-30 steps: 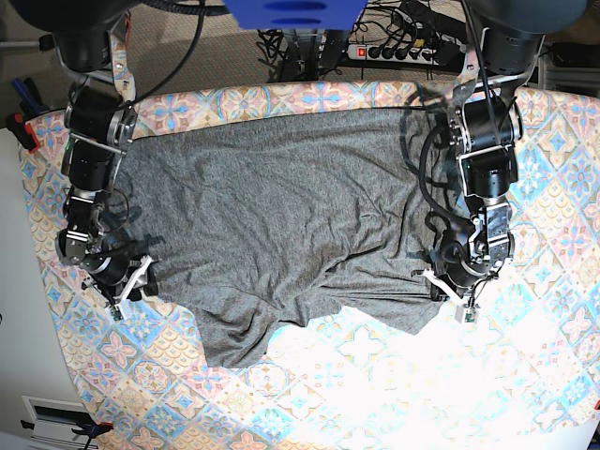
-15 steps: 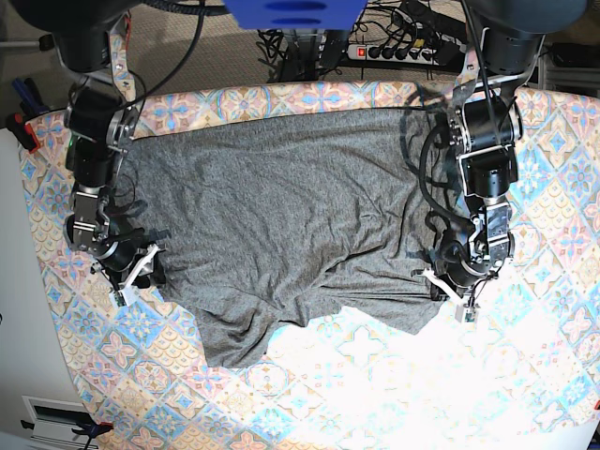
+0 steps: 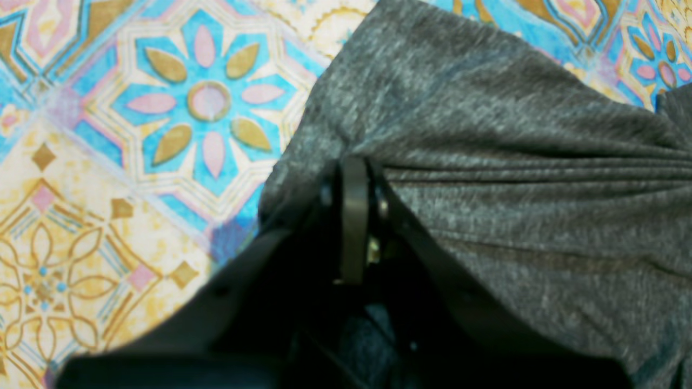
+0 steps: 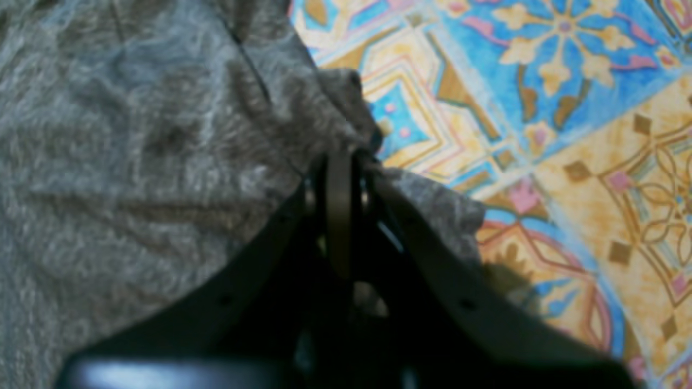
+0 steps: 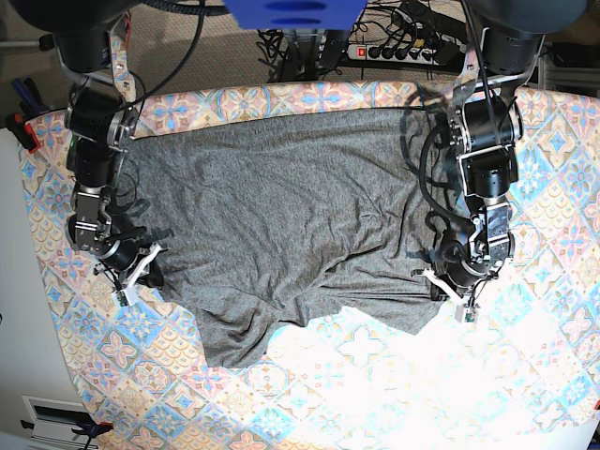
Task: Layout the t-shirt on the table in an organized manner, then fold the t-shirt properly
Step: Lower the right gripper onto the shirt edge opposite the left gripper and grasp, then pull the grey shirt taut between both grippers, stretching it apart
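The dark grey t-shirt (image 5: 281, 206) lies spread but wrinkled across the patterned table (image 5: 375, 375), its near edge uneven with a flap hanging toward the front left. My left gripper (image 5: 448, 291) is at the shirt's right lower corner. In the left wrist view it (image 3: 354, 162) is shut, pinching a gathered fold of the t-shirt (image 3: 513, 162) just off the bare table (image 3: 162, 108). At the shirt's left edge, my right gripper (image 5: 141, 272) has also closed. The right wrist view shows it (image 4: 340, 156) shut on the t-shirt (image 4: 135, 135) hem, beside the table (image 4: 540, 81).
A power strip with cables (image 5: 394, 52) lies beyond the table's far edge, under a blue part (image 5: 281, 11). A red clamp (image 5: 23, 131) sits at the table's left corner. The table's left edge (image 5: 52, 309) runs close behind my right gripper.
My right gripper has slid in toward the shirt's left edge and closed on the fabric. The left arm and its grip have stayed put.
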`<action>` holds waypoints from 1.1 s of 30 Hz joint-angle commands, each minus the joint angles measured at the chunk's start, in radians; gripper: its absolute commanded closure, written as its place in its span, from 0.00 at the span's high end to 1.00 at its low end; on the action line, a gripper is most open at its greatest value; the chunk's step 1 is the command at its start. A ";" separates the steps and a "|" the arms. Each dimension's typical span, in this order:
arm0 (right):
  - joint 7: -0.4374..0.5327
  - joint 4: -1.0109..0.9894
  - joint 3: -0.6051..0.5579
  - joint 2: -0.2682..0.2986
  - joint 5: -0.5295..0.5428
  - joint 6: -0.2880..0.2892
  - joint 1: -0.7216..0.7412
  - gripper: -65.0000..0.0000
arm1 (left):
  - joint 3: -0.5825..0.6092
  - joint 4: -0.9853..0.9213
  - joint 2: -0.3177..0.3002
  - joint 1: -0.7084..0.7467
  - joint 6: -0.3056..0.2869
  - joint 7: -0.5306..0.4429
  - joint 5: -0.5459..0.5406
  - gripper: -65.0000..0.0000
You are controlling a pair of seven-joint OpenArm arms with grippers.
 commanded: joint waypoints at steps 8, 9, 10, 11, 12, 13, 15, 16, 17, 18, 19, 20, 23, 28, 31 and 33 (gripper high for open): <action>0.010 0.011 0.002 0.018 0.004 -0.190 0.028 0.00 | 0.005 0.008 -0.003 0.059 0.012 0.161 0.072 0.00; 0.008 0.011 0.002 0.018 0.006 -0.223 0.028 0.00 | 0.005 0.025 -0.001 0.071 0.012 0.162 0.072 0.00; 0.007 0.011 0.002 0.018 0.006 -0.261 0.028 0.00 | 0.005 0.045 0.000 0.085 0.012 0.162 0.072 0.00; 0.005 0.011 0.002 0.018 0.006 -0.304 0.028 0.00 | 0.005 0.074 0.000 0.097 0.012 0.164 0.072 0.00; 0.003 0.011 0.002 0.020 0.006 -0.342 0.028 0.00 | 0.005 0.107 0.002 0.112 0.012 0.181 0.072 0.00; 0.002 0.011 0.011 0.020 0.006 -0.384 0.028 0.00 | 0.005 0.143 0.002 0.129 0.012 0.201 0.072 0.00; 0.002 0.009 0.060 0.020 0.006 -0.444 0.028 0.00 | 0.005 0.226 0.003 0.157 0.012 0.238 0.072 0.00; 0.002 0.009 0.091 0.020 0.006 -0.451 0.028 0.00 | 0.005 0.266 0.003 0.171 0.012 0.255 0.072 0.00; 0.002 0.009 0.128 0.020 0.006 -0.453 0.028 0.00 | 0.005 0.308 0.003 0.184 0.012 0.270 0.072 0.00; 0.000 0.009 0.172 0.020 0.006 -0.453 0.028 0.00 | 0.005 0.347 0.003 0.197 0.012 0.284 0.072 0.00; 0.000 0.004 0.217 0.020 0.004 -0.453 0.028 0.00 | 0.004 0.392 0.002 0.209 0.012 0.298 0.072 0.00; 0.000 0.001 0.251 0.020 0.004 -0.454 0.034 0.00 | -0.001 0.429 -0.001 0.218 0.012 0.308 0.072 0.00; 0.000 -0.005 0.303 0.020 0.001 -0.454 0.095 0.00 | -0.004 0.489 -0.009 0.220 0.012 0.345 0.071 0.00; -0.001 -0.005 0.307 0.053 0.001 -0.456 0.134 0.00 | -0.004 0.487 -0.049 0.197 0.019 0.354 0.071 0.00; -0.001 -0.005 0.314 0.053 0.001 -0.456 0.134 0.00 | -0.006 0.486 -0.069 0.178 0.022 0.357 0.069 0.00; -0.001 -0.005 0.310 0.053 0.001 -0.456 0.134 0.00 | -0.006 0.486 -0.072 0.174 0.022 0.357 0.071 0.00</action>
